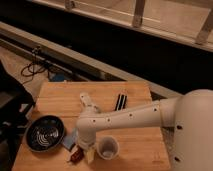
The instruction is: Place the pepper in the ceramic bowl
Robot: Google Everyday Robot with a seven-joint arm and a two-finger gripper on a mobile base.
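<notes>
Pale wooden tabletop with visible plank grain, set before a dark wall and a long rail in the background; black cables coiled on the floor at upper left.

Near the front left edge: ceramic bowl, wide, round, glossy blue-black, pale streaks radiating inside, upright, nothing seen in it.

Just right of the bowl: light-blue pad, lying flat, partly hidden under the arm.

Right at the front edge, below the pad: pepper, small, slender, dark red, stretched roughly left to right with a thin tip poking left. Outside the bowl, close beside it but apart from its rim.

Reaching in from the right: white arm, bent down at a rounded joint, ending in the gripper low over the tabletop directly at the pepper. Jaws pointing downward, pale, right beside or on the pepper's right end; cannot tell whether apart, together or clamped on it.

Just right of the gripper: white cup, upright, open mouth facing up, smaller than the bowl.

Farther back at centre: dark slim object lying on the wood, too blurred to name.
</notes>
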